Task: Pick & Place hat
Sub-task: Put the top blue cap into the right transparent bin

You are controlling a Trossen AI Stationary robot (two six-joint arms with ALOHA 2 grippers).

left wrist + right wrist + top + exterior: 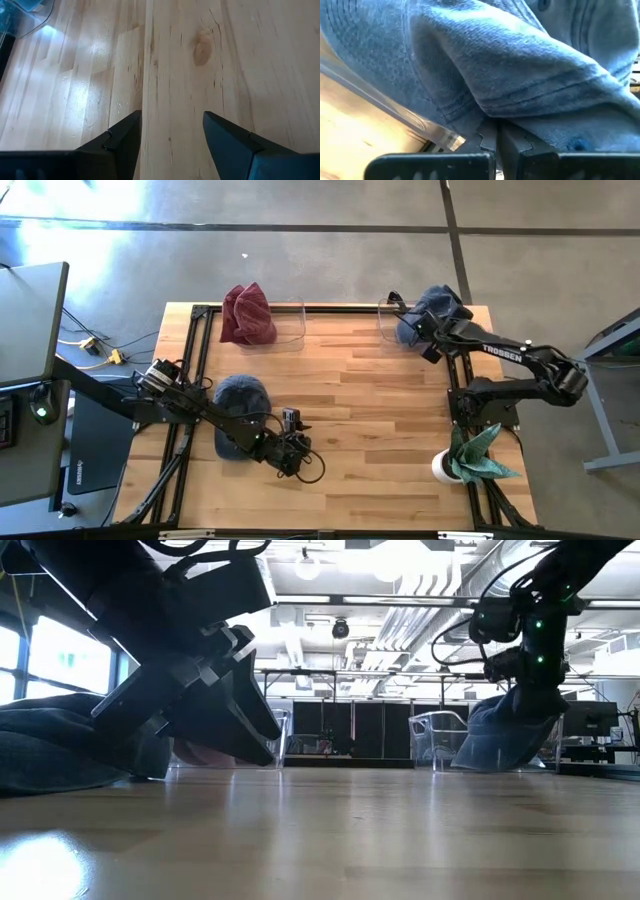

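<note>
Right end effector: we see the right end effector [412, 323] at the far right corner of the tabletop [380, 410], its fingers [512, 142] pinched together on a fold of the blue hat [432, 310]
Blue hat: we find it gripped by the right end effector, at the clear container [388, 320] on the far right edge; in the right wrist view its denim fabric hangs over the container's transparent rim
Left end effector: we see the left end effector [296, 452] low over the near-left part of the tabletop, its fingers [122, 140] spread apart with only bare wood between them, holding nothing
Dark blue hat: we find a second, dark blue hat [240, 405] lying on the tabletop beneath the left arm, just behind that end effector
Red hat: we see a red hat [247, 315] at the far left edge, against a second clear container [288, 325]
Near right corner: a white pot [443, 468] with a green-leaved plant in it
Low view: the left arm fills the foreground, the blue hat hangs farther back on the right
</note>
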